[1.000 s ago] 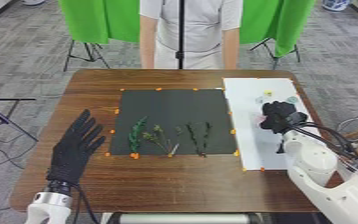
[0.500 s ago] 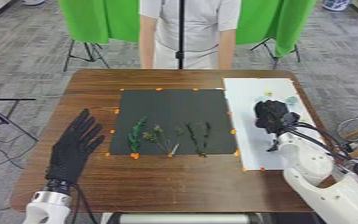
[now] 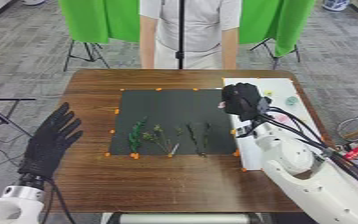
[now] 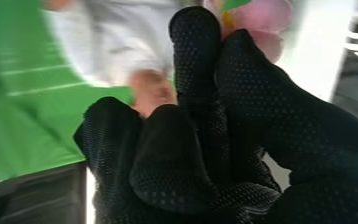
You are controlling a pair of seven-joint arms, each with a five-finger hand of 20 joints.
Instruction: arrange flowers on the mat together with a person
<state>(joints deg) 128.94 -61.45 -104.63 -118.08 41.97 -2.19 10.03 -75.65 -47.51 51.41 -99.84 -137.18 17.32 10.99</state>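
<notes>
- A pink flower (image 4: pixel 269 12) is pinched between the right hand's (image 3: pixel 242 102) thumb and fingers, at the mat's (image 3: pixel 167 105) far right corner.
- Stems (image 3: pixel 136 134) are laid on the mat's near half.
- The left hand (image 3: pixel 44 145) is held released, fingers straight, left of the mat.
- The sheet (image 3: pixel 251 160), right of the mat, is partly hidden by the right arm (image 3: pixel 286 157) and cables (image 3: pixel 286 125).
- The mat is edged with orange tape (image 3: pixel 135 156).
</notes>
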